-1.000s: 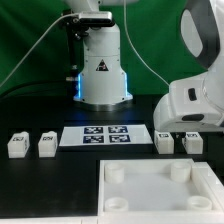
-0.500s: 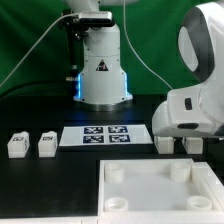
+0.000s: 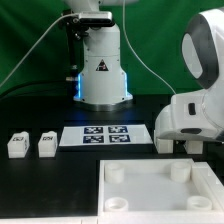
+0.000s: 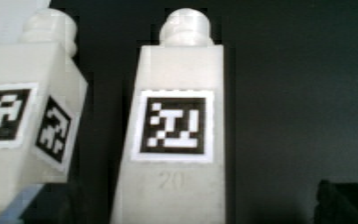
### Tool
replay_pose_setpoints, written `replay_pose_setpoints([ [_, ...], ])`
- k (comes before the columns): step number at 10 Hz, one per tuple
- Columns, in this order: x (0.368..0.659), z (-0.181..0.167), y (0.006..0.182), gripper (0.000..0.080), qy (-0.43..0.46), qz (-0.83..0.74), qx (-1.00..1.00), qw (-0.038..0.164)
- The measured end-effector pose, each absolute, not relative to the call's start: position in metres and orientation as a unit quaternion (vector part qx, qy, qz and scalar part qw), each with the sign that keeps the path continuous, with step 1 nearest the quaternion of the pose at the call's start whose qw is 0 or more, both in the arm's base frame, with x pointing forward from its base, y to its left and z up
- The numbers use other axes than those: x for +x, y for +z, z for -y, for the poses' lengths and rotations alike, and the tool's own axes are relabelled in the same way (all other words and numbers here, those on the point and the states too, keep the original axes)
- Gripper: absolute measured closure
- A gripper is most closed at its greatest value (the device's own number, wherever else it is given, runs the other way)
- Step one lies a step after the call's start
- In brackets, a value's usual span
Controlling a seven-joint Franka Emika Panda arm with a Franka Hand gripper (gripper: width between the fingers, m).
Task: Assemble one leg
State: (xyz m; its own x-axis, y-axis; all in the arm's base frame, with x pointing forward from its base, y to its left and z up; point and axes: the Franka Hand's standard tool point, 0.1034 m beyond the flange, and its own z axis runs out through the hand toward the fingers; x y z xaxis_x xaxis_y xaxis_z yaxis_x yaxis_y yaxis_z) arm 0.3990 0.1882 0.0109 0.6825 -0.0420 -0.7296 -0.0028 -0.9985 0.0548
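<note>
In the wrist view a white leg (image 4: pixel 176 120) with a black-and-white tag on its face lies straight between my fingers, its round peg pointing away. A second leg (image 4: pixel 25 110) lies close beside it. My gripper (image 4: pixel 185 205) is open, with a dark finger (image 4: pixel 357 200) on one side of the middle leg and the other finger (image 4: pixel 19 208) on the opposite side, neither touching it. In the exterior view the arm's white housing (image 3: pixel 190 115) hangs low at the right and hides the gripper. Two right-hand legs show below it. Two more legs (image 3: pixel 16 145) (image 3: pixel 46 144) stand at the left.
The marker board (image 3: pixel 105 135) lies in the middle of the black table. The large white square part with round corner sockets (image 3: pixel 160 200) lies at the front right. The robot base (image 3: pixel 102 70) stands at the back, before a green curtain.
The arm has come down over the right-hand legs. The farther right leg still shows below it. The left legs have not moved.
</note>
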Motion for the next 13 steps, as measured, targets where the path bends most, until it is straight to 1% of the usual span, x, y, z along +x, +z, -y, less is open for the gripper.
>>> replay_pose_setpoints([
  [3, 0.3986, -0.1879, 0.0107, 0.0151, -0.399, 0.012, 0.917, 0.025],
  [4, 0.3986, -0.1878, 0.0107, 0.0260, -0.399, 0.012, 0.917, 0.025],
  [5, 0.3986, -0.1878, 0.0107, 0.0397, -0.399, 0.012, 0.917, 0.025],
  [6, 0.3986, -0.1878, 0.0108, 0.0514, -0.399, 0.012, 0.917, 0.025],
  [13, 0.3986, -0.1877, 0.0107, 0.0509, -0.399, 0.012, 0.917, 0.025],
])
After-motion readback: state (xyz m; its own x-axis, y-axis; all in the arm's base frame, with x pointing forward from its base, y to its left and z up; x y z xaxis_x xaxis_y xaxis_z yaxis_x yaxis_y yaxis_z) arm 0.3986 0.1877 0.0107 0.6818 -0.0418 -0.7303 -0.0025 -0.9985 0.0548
